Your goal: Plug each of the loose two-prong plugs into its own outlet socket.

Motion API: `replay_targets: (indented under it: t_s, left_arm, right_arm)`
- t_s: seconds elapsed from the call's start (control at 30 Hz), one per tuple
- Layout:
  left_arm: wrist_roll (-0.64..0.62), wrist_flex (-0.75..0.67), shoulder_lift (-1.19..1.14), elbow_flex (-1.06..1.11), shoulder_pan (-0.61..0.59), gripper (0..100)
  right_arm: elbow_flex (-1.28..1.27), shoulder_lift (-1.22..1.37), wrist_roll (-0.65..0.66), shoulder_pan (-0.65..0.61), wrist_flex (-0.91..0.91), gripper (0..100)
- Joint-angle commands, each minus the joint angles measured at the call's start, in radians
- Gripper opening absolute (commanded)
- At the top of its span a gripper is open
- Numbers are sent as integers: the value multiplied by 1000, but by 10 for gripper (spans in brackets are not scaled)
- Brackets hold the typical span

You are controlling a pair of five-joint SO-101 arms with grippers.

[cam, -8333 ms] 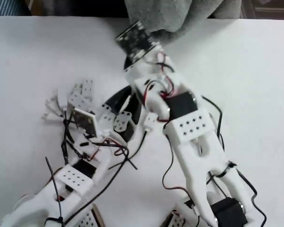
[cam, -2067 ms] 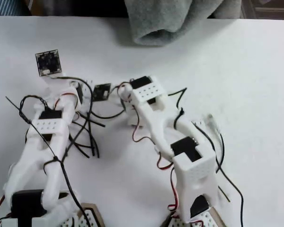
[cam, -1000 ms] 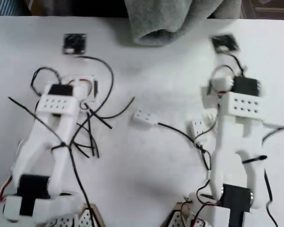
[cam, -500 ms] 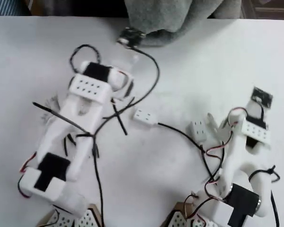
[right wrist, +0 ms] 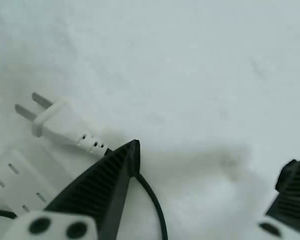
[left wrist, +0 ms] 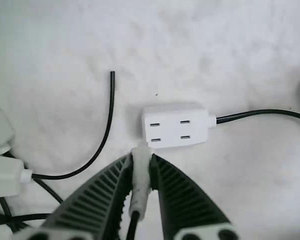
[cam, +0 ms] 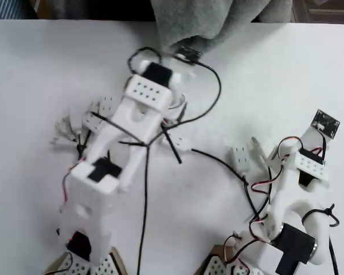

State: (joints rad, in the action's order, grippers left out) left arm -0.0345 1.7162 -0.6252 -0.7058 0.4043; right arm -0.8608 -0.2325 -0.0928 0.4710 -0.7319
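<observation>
My left gripper (left wrist: pixel 140 167) is shut on a white two-prong plug (left wrist: pixel 139 175), its tip right at the edge of a white outlet block (left wrist: pixel 175 125) with two slot pairs. In the high view that block (cam: pixel 180 143) lies mid-table, partly under the left arm (cam: pixel 143 97). My right gripper (right wrist: pixel 210 170) is open with nothing between its black fingers (right wrist: pixel 110 180). A loose white plug (right wrist: pixel 60 122) lies beside it, prongs free, next to a second outlet block (right wrist: pixel 12 187). The high view shows this block (cam: pixel 239 157) and plug (cam: pixel 255 146) left of the right arm (cam: pixel 301 172).
Several more white plugs and blocks (cam: pixel 97 112) with black cables lie under and left of the left arm. A black cable (cam: pixel 218 163) runs from the middle block toward the front. A grey cloth (cam: pixel 206 20) hangs over the table's far edge.
The left arm has swung right from the table's left side to over the middle outlet block. The right arm has drawn back toward the front right, beside the second block.
</observation>
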Motion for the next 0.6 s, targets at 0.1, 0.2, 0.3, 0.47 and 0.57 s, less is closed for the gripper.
replay_targets:
  t_s: [0.1,0.2,0.3,0.47,0.57]
  left_arm:
    - [-8,63,-127,-272,70,23]
    - [-8,63,-160,-281,67,23]
    - [-6,63,-180,-276,53,23]
    - [-6,66,-177,-279,42,24]
    - [-9,69,-180,-275,45,24]
  right_arm:
    - [3,-33,-9,-12,15,415]
    - [3,-33,-9,-12,15,415]
    - [3,-33,-9,-12,16,415]
    - [3,-33,-9,-12,18,415]
    - [3,-33,-9,-12,22,415]
